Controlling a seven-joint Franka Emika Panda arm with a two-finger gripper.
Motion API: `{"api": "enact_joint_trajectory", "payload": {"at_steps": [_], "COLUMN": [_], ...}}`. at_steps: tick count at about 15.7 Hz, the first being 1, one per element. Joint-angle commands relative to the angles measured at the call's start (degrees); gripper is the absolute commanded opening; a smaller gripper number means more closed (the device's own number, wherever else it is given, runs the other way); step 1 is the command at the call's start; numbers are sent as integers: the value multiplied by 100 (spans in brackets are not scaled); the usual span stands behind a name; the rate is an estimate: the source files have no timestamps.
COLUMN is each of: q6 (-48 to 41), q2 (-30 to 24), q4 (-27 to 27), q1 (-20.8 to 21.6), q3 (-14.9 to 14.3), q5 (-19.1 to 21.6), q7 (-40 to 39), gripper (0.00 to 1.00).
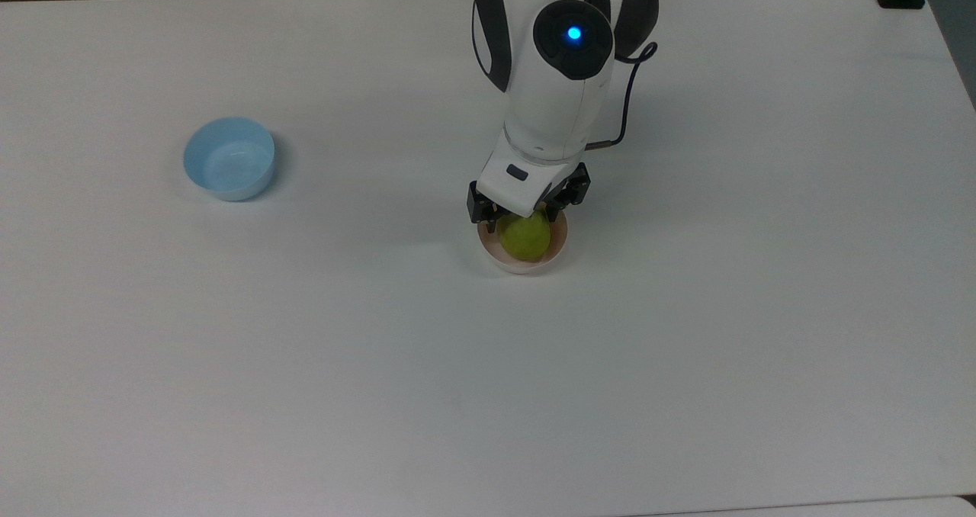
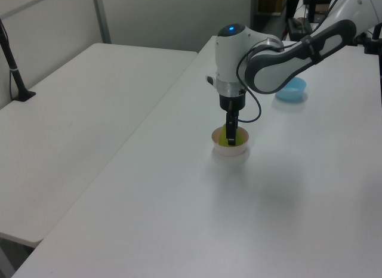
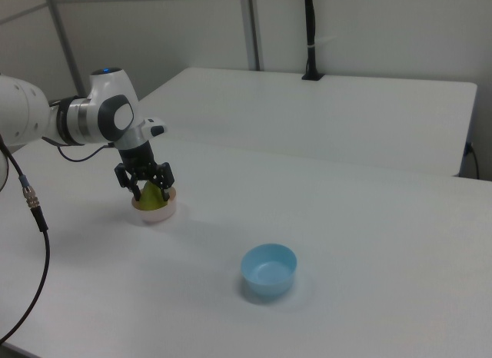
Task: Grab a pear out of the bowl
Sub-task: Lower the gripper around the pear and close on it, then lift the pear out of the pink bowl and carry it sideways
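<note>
The yellow-green pear (image 1: 524, 239) sits in the pale pink bowl (image 1: 561, 242) near the middle of the table. My gripper (image 1: 524, 213) stands open low over the bowl, one finger on each side of the pear's upper part. The hand hides the pear's stem in the top view. In the left view the gripper (image 2: 231, 135) reaches down into the bowl (image 2: 231, 150) over the pear (image 2: 223, 138). In the right view the gripper (image 3: 147, 189) straddles the pear (image 3: 151, 195) above the bowl (image 3: 154, 213).
A light blue bowl (image 1: 229, 158) stands apart at the top view's left, also seen as the blue bowl (image 2: 290, 87) and the blue bowl (image 3: 269, 271). A black cable (image 1: 629, 90) hangs from the wrist. A second white table (image 3: 323, 112) adjoins.
</note>
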Motion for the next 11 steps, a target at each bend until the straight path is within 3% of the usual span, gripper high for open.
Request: {"api": "enact_joint_trajectory", "payload": {"at_steps": [1,5,11], "q6": [171,162,-197], "q2": [-16,-24,-314], "q4": [-59,-59,-15], "q1": [64,72,72], "q3": [-51,-51,-51], "q5": [-96,-114,-105], "q7": [-4,-4,5], "gripper": [70,46,42]}}
